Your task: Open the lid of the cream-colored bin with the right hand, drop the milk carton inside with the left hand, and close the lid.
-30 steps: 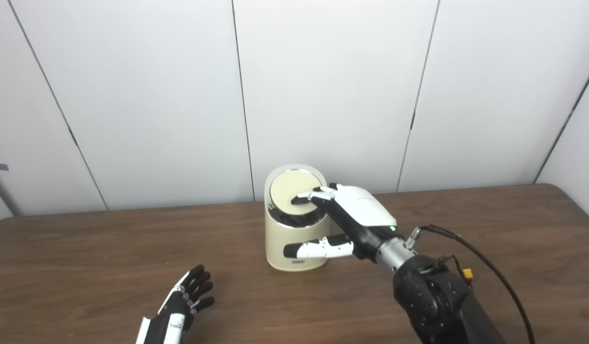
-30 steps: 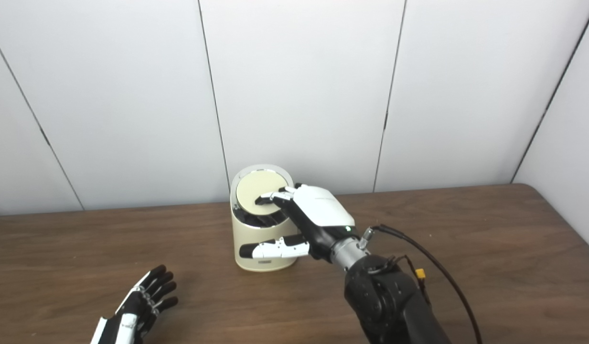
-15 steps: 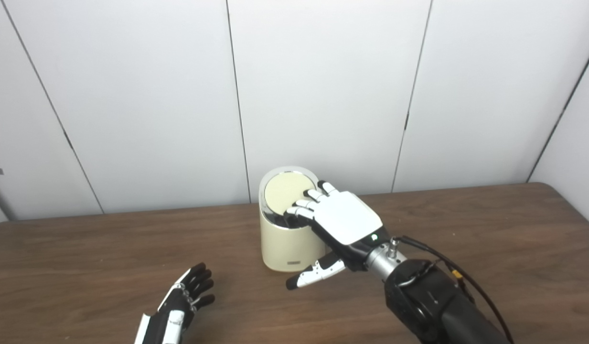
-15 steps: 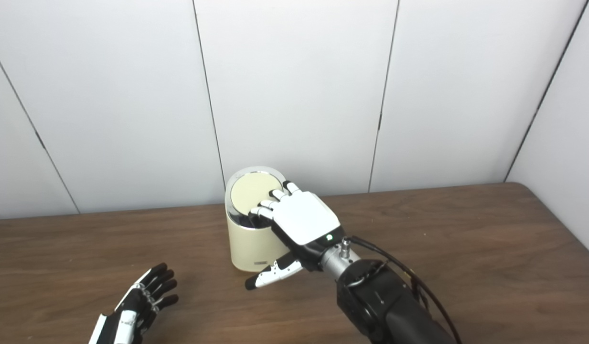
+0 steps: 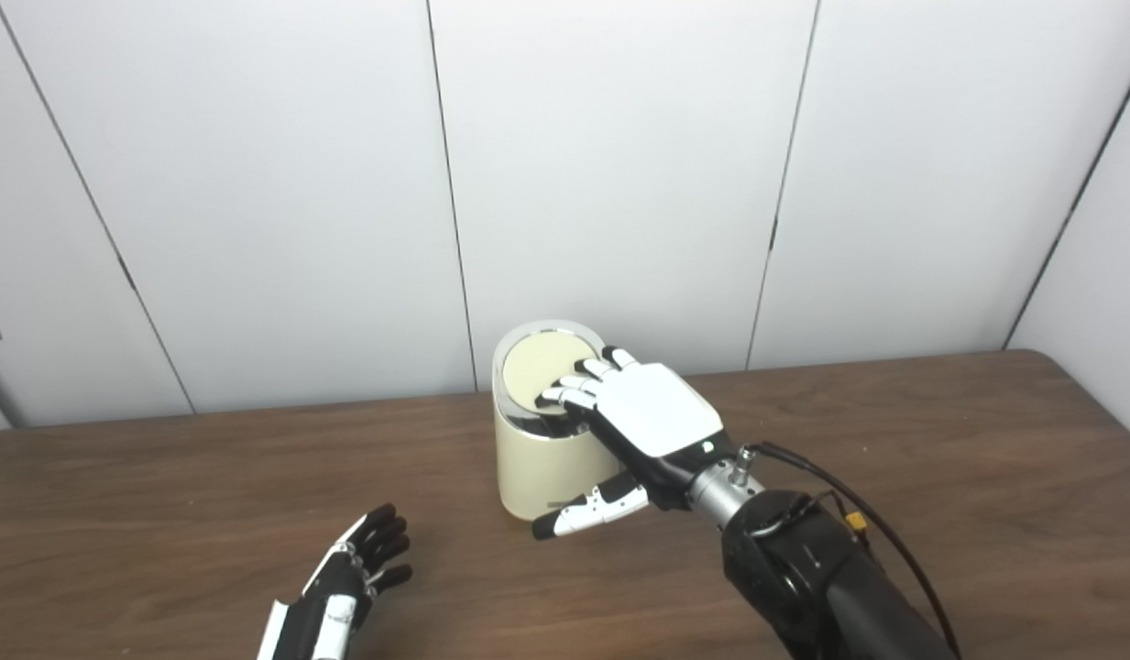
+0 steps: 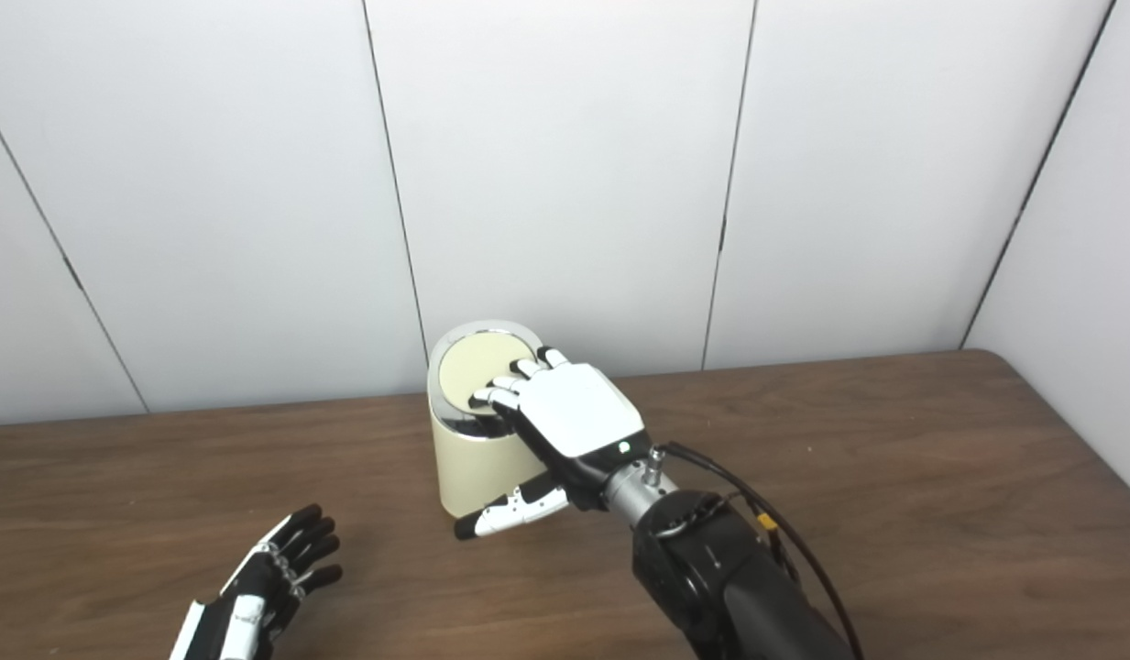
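Brown wood is showing all across the table (image 5: pixel 161 513), and no milk carton is showing anywhere in either view, so I cannot tell where it is; it may be sitting inside the bin already. Low in the left of the frame, the left hand (image 5: pixel 349 587) is hovering above the table's front part with its dark fingers (image 5: pixel 386 541) spread apart, and it is holding nothing. Moving toward the middle of the frame, the cream-colored bin (image 5: pixel 537 458) is standing upright on the table close to the white wall (image 5: pixel 619 183). Its round lid (image 5: pixel 537 367) is lying down inside the shiny ring on top and looking nearly flat, though a thin dark line at its front edge makes it hard to tell if it is fully shut. Just right of the middle, the right hand (image 5: pixel 652 417) is resting palm down with its fingertips (image 5: pixel 565 394) touching the lid's front right part, fingers a little apart and gripping nothing, while its thumb (image 5: pixel 583 511) is pointing out low beside the bin's front. From here, things could be going wrong if the hand is pushing off to one side, because the light bin could be sliding or tipping over. The fingertips could also be slipping off the smooth lid, leaving it not quite shut.
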`<state>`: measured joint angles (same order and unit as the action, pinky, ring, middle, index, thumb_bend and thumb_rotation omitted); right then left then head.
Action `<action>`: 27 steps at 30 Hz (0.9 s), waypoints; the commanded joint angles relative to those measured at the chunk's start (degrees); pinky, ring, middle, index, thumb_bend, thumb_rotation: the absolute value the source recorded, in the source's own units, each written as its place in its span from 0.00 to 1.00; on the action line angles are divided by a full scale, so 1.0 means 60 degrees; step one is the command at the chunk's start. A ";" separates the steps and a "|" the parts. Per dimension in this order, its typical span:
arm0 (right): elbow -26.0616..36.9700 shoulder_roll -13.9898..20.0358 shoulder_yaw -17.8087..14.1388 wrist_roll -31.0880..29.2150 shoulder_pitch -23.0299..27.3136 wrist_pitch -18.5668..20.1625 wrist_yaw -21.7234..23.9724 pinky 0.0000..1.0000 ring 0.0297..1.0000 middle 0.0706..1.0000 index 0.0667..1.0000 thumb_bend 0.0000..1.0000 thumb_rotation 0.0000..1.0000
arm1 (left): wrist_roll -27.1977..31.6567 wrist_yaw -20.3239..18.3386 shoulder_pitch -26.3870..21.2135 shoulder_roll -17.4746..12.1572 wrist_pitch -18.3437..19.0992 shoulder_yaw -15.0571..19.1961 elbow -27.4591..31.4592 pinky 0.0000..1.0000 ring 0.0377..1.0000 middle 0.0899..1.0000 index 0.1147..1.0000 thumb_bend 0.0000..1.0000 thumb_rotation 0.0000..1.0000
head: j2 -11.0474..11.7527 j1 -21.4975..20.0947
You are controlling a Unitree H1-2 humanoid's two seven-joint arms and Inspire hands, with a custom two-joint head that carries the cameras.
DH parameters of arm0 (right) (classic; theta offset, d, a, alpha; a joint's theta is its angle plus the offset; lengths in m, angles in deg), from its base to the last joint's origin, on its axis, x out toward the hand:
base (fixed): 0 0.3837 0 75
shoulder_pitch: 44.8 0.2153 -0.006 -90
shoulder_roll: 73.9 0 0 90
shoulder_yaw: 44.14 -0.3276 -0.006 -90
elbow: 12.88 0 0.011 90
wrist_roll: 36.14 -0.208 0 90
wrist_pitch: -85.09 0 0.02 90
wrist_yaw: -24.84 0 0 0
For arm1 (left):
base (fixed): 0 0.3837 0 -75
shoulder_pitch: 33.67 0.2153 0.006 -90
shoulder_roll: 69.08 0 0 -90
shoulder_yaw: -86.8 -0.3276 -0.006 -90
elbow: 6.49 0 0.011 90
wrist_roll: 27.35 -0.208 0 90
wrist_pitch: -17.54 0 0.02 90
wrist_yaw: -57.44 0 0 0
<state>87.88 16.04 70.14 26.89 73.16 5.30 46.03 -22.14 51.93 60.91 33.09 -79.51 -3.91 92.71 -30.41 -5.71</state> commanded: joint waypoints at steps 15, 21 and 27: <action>-0.0682 0.0154 0.0249 0.0227 -0.0349 0.0245 0.0595 0.98 0.92 0.82 0.79 0.78 0.84 | -0.0008 -0.0021 -0.0260 -0.0053 -0.0058 0.0032 0.0163 0.78 0.84 0.84 0.88 0.67 0.89 | 0.0036 -0.0048; -0.0042 0.0216 0.0104 0.0918 0.0054 0.0079 0.0218 1.00 0.93 0.84 0.81 0.75 0.84 | -0.0050 0.0004 -0.0309 -0.0011 -0.0086 0.0013 0.0102 0.76 0.82 0.84 0.87 0.64 0.89 | 0.0023 -0.0047; 0.0448 -0.0211 -0.0520 0.1046 0.0154 -0.0048 -0.1529 1.00 0.99 0.95 0.93 0.77 0.69 | -0.0246 0.0010 -0.0282 -0.0014 -0.0212 -0.0044 0.0142 0.74 0.81 0.83 0.87 0.57 0.89 | 0.0034 -0.0055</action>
<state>88.92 15.36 68.39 32.65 71.80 5.22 40.48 -23.05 51.95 60.74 33.15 -78.46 -4.13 92.44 -30.15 -5.98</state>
